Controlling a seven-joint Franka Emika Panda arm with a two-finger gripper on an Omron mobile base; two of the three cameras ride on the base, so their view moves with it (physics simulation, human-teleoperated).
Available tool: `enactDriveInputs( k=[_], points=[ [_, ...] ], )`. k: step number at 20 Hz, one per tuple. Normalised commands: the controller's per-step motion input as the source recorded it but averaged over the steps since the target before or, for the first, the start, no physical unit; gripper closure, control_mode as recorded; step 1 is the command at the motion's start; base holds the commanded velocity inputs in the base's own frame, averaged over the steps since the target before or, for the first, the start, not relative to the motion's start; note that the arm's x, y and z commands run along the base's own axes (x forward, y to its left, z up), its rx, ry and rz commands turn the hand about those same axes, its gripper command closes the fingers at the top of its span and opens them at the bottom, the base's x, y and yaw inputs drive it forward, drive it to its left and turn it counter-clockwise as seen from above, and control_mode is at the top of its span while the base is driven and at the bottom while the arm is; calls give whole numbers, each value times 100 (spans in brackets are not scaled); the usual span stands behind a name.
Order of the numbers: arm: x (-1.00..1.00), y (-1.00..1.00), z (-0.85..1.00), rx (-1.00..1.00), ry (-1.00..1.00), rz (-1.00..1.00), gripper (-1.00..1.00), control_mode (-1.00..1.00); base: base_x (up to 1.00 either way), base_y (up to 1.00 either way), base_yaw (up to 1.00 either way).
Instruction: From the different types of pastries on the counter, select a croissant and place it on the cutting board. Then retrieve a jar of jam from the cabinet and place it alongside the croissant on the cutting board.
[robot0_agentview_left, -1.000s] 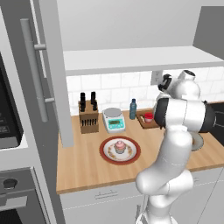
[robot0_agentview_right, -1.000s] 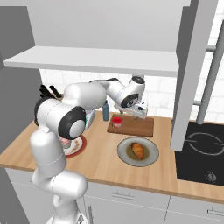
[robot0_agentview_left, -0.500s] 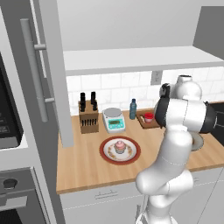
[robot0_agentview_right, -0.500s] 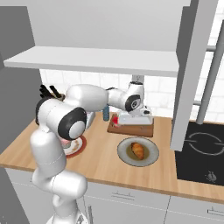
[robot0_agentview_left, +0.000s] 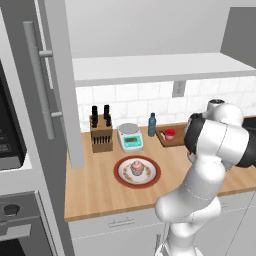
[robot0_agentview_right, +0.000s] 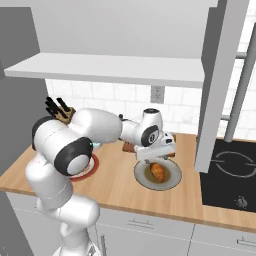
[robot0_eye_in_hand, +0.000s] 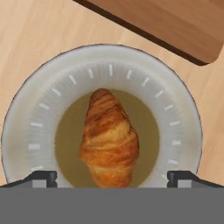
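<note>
The counter (robot0_agentview_right: 115, 187) holds a grey plate (robot0_eye_in_hand: 35, 109). The cutting board (robot0_eye_in_hand: 175, 22) lies just beside the plate. The croissant (robot0_eye_in_hand: 109, 138) lies on the plate. The gripper (robot0_eye_in_hand: 111, 177) hangs above the plate, fingers wide apart, holding nothing.

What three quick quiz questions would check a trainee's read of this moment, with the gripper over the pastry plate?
1. True or false: the croissant lies on its grey plate.
2. What sits on the cutting board? A) cupcake B) jar of jam C) nothing
3. Fill in: the gripper is ____, a finger on each side of the croissant.

Key: 1 true; 2 B; 3 open
</note>
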Motion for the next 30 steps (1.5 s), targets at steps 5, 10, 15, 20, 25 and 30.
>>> enactDriveInputs(
  k=[5, 10, 15, 20, 25, 30],
  points=[
    [-26, -18, 0, 15, -1, -2, -100, -100, 0, 0, 0],
    [-65, 24, 0, 26, -3, -2, -100, -100, 0, 0, 0],
    [-7, 14, -3, 13, -2, 1, -100, -100, 0, 0, 0],
    [62, 6, 1, -2, 0, 6, -100, -100, 0, 0, 0],
    [2, -4, -21, 0, 0, 0, -100, -100, 0, 0, 0],
    [-2, 0, -18, 0, 0, 0, -100, -100, 0, 0, 0]
  ],
)
